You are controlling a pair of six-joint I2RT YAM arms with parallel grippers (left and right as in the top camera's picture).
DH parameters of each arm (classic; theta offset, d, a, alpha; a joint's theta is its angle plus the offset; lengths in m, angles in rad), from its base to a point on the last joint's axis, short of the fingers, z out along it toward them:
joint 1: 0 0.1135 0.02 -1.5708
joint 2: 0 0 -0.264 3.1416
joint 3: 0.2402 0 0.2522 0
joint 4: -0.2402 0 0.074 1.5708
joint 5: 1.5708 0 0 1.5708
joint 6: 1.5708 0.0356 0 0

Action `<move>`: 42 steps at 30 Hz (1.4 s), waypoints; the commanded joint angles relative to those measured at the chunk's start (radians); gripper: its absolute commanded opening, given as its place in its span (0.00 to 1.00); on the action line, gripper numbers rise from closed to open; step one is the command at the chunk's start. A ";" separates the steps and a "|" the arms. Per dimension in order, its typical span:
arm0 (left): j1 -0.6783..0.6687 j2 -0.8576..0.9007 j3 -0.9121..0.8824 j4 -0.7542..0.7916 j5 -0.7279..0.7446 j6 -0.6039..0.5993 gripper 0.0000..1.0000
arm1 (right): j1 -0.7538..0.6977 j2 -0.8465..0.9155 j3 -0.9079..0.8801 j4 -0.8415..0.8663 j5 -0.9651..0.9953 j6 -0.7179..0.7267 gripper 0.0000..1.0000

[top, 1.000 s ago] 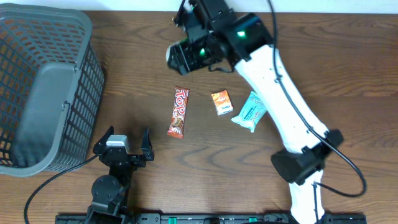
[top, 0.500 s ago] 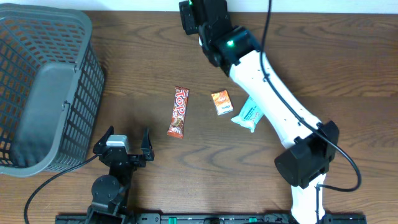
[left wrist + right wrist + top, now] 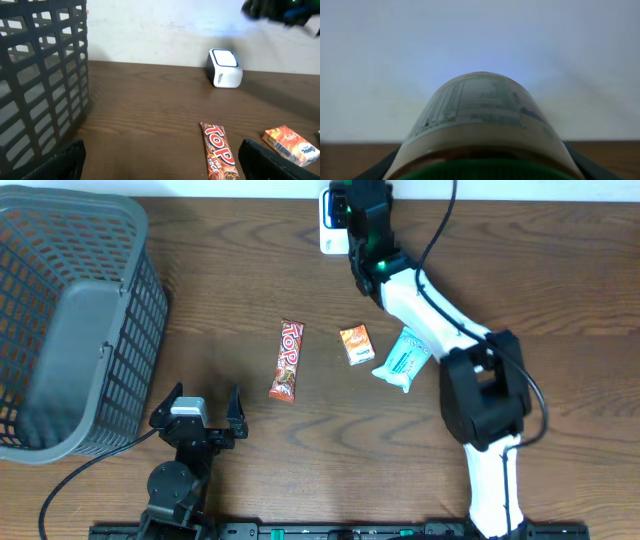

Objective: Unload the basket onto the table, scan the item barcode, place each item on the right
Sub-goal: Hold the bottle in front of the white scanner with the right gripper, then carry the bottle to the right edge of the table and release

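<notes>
Two right fingers (image 3: 585, 167) half-spread around bottle (image 3: 480, 107)

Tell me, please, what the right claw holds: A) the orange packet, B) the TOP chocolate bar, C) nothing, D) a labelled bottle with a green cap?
D: the wrist view shows the labelled bottle in the right claw, while the TOP bar and orange packet lie on the table.

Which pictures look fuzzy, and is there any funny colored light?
Right wrist view: the bottle sits very close, its label soft, bluish light on the wall behind. Left wrist view: the candy bar is sharp, the arm at top right smeared. Overhead view: even light, everything crisp.
</notes>
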 commanded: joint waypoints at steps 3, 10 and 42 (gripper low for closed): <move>-0.004 -0.007 -0.027 -0.022 -0.020 0.013 0.98 | 0.014 0.129 -0.001 0.142 -0.049 0.000 0.53; -0.004 -0.007 -0.027 -0.022 -0.020 0.013 0.98 | 0.014 0.162 0.002 0.162 -0.043 -0.006 0.55; -0.004 -0.007 -0.027 -0.022 -0.020 0.013 0.98 | -0.898 -0.373 -0.045 -1.371 -0.113 0.487 0.54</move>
